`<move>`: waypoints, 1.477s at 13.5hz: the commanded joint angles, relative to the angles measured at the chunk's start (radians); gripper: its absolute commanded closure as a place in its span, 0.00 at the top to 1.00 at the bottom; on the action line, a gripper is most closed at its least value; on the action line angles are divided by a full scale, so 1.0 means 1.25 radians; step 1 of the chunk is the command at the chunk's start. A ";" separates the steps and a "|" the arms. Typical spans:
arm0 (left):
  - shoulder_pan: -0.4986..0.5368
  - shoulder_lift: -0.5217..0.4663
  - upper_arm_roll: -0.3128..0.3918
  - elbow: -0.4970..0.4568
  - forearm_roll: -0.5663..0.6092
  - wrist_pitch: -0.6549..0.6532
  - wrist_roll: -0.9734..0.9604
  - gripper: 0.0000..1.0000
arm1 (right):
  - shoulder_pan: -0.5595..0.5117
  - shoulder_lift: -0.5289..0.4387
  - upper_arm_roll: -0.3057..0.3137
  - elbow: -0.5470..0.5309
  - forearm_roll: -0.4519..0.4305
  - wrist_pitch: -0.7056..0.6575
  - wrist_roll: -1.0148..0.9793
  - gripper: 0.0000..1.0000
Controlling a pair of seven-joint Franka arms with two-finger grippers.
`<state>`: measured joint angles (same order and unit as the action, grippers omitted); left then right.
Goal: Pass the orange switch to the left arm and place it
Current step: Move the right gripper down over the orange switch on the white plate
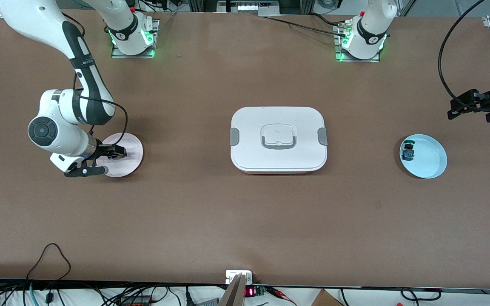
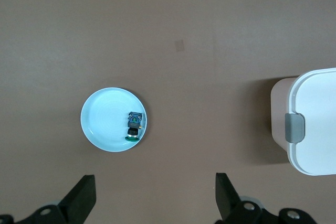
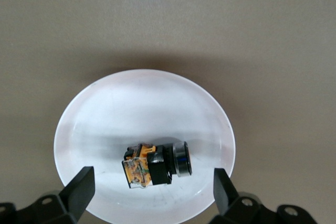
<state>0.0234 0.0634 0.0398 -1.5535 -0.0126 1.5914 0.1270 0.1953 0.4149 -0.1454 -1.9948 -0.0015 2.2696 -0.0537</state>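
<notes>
1. Right end effector (image 3: 149, 195), jaws wide, hovers over the orange switch (image 3: 155, 164) lying in the pink plate (image 3: 105, 108).
2. Left end effector (image 2: 155, 198), open, hangs above the surface near the blue plate (image 2: 100, 124); box (image 1: 278, 139) at centre.

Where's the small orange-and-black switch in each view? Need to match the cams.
Front view: not visible; the right gripper hangs open over the pale pink plate and hides it.
Left wrist view: not in it; only the blue-bodied switch on the light blue plate.
Right wrist view: orange switch lying on its side on the pink plate.
Shared landmark: the pink plate.
</notes>
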 commanded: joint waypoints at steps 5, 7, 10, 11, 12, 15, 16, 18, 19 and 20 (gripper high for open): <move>0.002 0.009 -0.005 0.020 0.021 -0.015 -0.003 1.00 | 0.002 0.015 0.000 -0.014 -0.011 0.026 -0.073 1.00; 0.002 0.009 -0.005 0.020 0.020 -0.015 -0.003 1.00 | 0.002 0.024 0.000 -0.014 -0.011 0.028 -0.086 1.00; 0.002 0.009 -0.005 0.020 0.020 -0.015 -0.003 1.00 | 0.002 0.036 0.000 -0.014 -0.011 0.035 -0.102 1.00; 0.002 0.009 -0.005 0.020 0.020 -0.015 -0.003 1.00 | 0.002 0.039 0.000 -0.017 -0.012 0.045 -0.105 1.00; 0.002 0.009 -0.005 0.020 0.020 -0.015 -0.003 1.00 | 0.001 0.042 0.000 -0.020 -0.012 0.046 -0.110 1.00; 0.002 0.008 -0.005 0.020 0.020 -0.015 -0.003 1.00 | 0.002 0.047 0.000 -0.028 -0.013 0.050 -0.135 1.00; 0.002 0.008 -0.005 0.020 0.020 -0.015 -0.005 1.00 | 0.001 0.047 0.000 -0.031 -0.012 0.051 -0.139 1.00; 0.002 0.008 -0.005 0.020 0.020 -0.015 -0.003 1.00 | 0.001 0.049 0.000 -0.031 -0.012 0.051 -0.139 1.00; 0.002 0.008 -0.005 0.020 0.020 -0.015 -0.003 1.00 | 0.002 0.050 0.000 -0.033 -0.013 0.051 -0.139 1.00; 0.002 0.008 -0.004 0.020 0.020 -0.017 -0.005 1.00 | 0.002 0.052 0.000 -0.038 -0.014 0.053 -0.140 1.00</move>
<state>0.0234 0.0635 0.0398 -1.5535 -0.0126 1.5914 0.1270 0.1956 0.4830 -0.1453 -2.0192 -0.0047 2.3132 -0.2145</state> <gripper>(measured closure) 0.000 0.000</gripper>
